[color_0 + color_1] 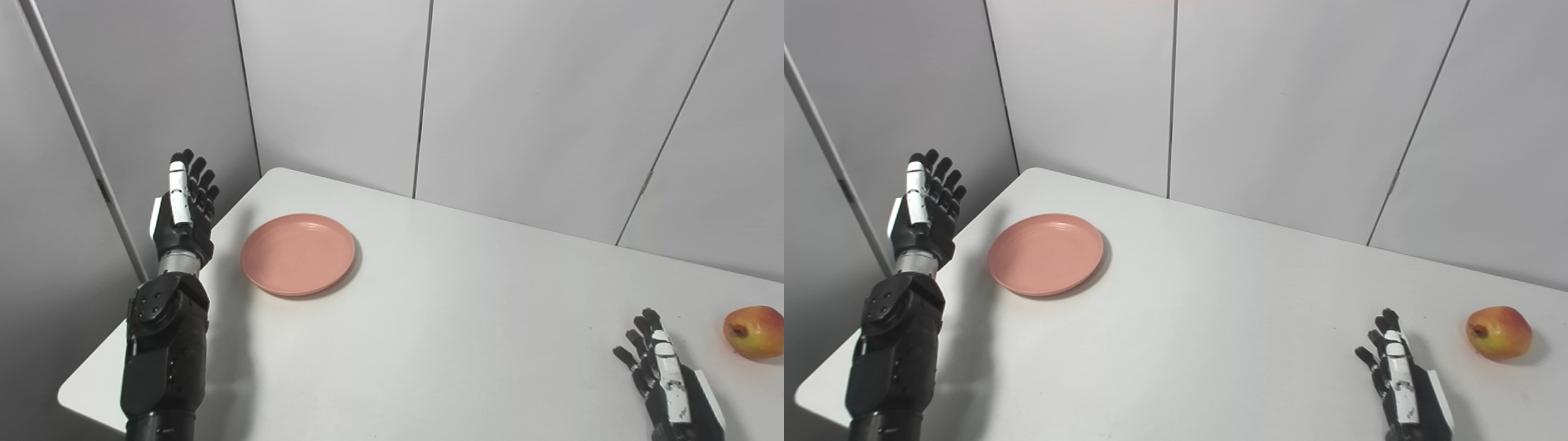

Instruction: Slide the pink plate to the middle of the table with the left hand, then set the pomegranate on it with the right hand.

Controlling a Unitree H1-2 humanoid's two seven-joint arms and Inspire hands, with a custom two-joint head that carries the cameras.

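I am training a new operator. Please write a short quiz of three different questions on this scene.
1. True or false: the pink plate is empty.
2. Which hand is nearer the pomegranate? A) left hand B) right hand
3. Fill in: the plate lies on the table's ____ side.

Key: 1 true; 2 B; 3 left.
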